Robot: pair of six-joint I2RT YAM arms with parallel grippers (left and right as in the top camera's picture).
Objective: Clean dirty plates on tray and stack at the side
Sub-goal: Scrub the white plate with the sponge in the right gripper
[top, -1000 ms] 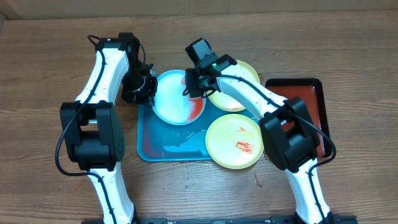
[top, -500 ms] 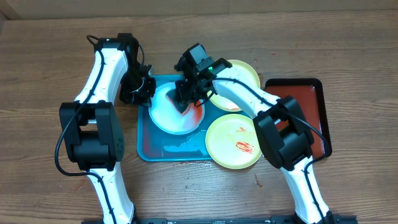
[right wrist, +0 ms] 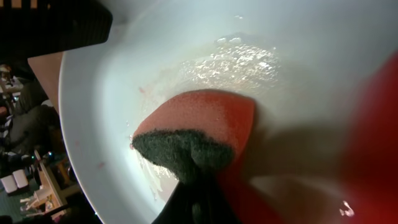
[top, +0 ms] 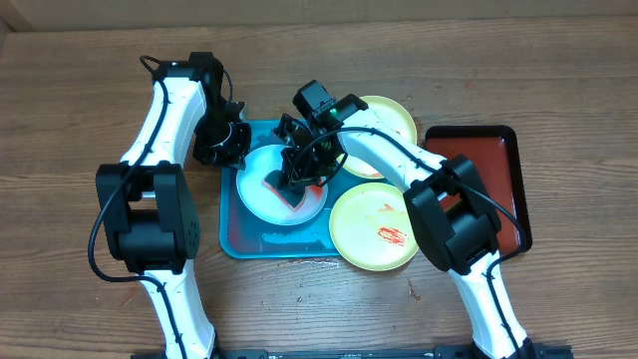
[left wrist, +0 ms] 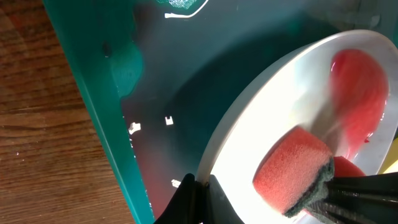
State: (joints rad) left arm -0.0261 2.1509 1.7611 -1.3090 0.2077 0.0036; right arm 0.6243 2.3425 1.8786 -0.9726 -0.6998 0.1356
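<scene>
On the tabletop, seen from above: the blue tray (top: 227, 237) lay in the middle, with a white plate (top: 254, 194) sitting in it.
Left pincer from above: the left pincer (top: 231, 158) was at the white plate's far-left edge.
Right pincer from above: the right pincer (top: 296, 178) was down on the white plate.
Other plates: a plate with a red smear (top: 374, 227) lay over the tray's near-right edge. A far plate (top: 387, 120) lay by the far-right corner. No pincer touched them.
Stack at the side: no pile of plates showed yet.
Left wrist view: the left pincer was pressed together on the white plate's rim. A red sponge (left wrist: 292, 168) lay on the plate, and red sauce (left wrist: 359, 87) covered the part past it.
Right wrist view: the right pincer pinched the sponge's dark scrubby side. The sponge sat flat on the wet plate.
How far along: I think it was early. One plate was half clean, two waited, and none was stacked.
</scene>
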